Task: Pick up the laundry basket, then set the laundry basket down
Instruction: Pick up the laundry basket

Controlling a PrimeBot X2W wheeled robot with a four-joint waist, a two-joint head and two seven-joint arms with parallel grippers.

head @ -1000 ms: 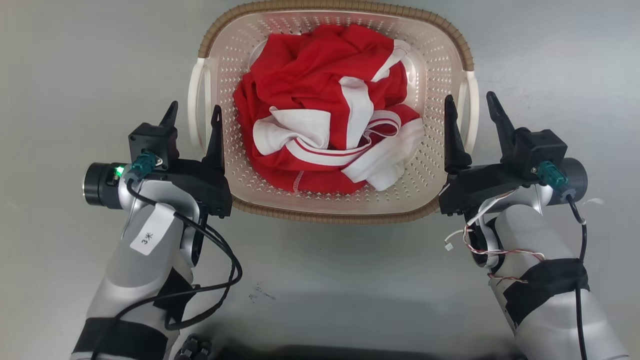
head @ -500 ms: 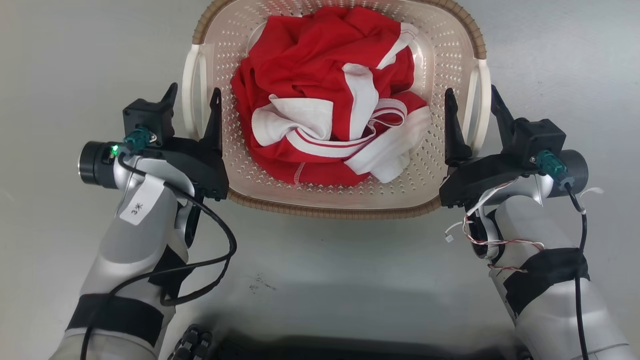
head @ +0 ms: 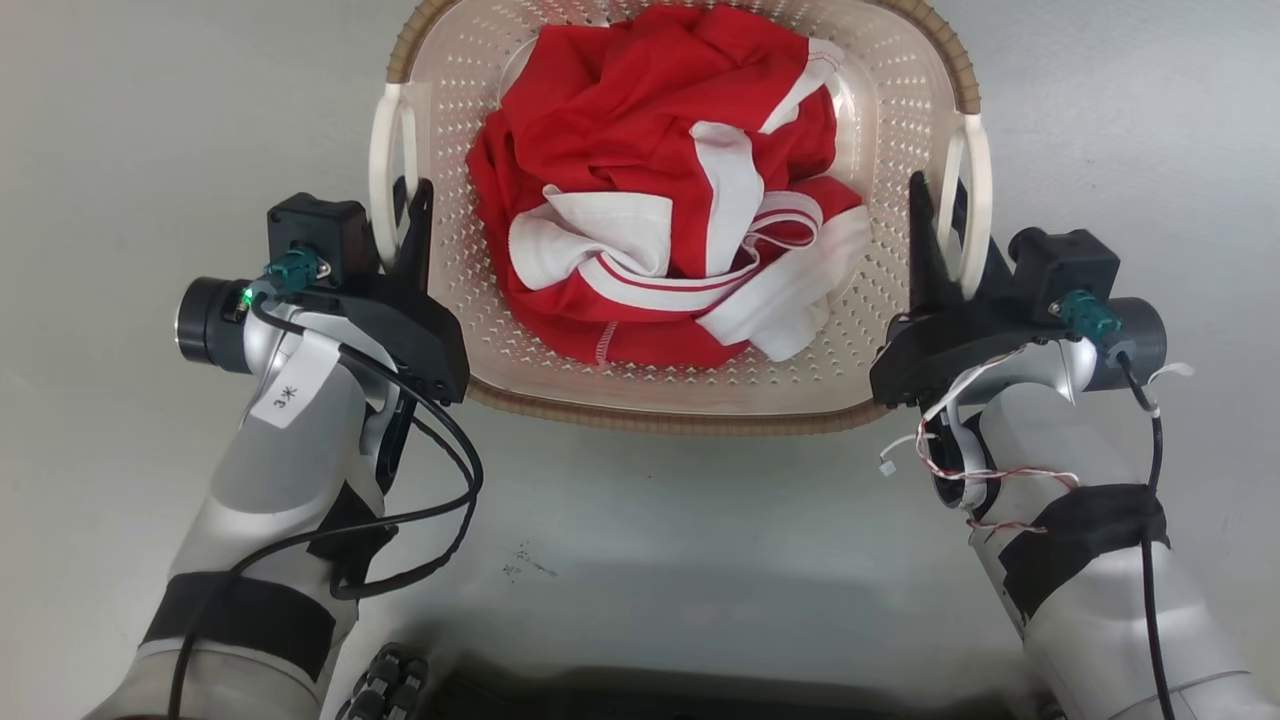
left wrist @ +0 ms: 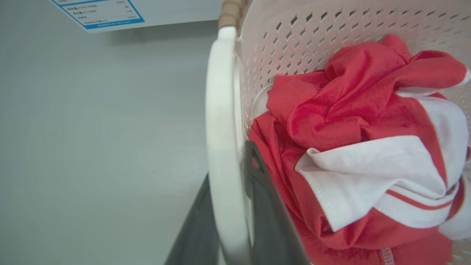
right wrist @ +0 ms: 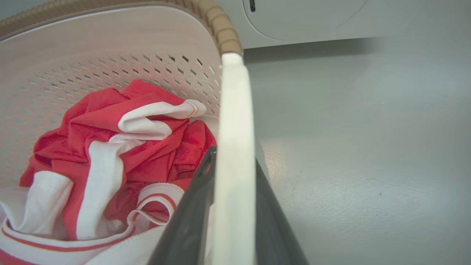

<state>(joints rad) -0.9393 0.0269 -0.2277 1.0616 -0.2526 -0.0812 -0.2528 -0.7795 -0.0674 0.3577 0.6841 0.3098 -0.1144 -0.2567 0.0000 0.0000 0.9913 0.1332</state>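
Laundry basket [head: 680, 415] being gripped at both handles.
Lower left of the head view, the left gripper [head: 408, 200] is closing on the left handle [head: 380, 170]; lower right, the right gripper [head: 940, 200] is closing on the right handle [head: 978, 190]. The laundry basket sits upper centre, holding a crumpled red-and-white garment [head: 650, 200].

The laundry basket [head: 470, 330] is cream, dotted with rows of small holes; its rim [head: 660, 421] is brown and woven-looking, its handles [head: 380, 170] white. The garment [head: 620, 130] is red with white bands. The floor [head: 700, 520] is pale grey.
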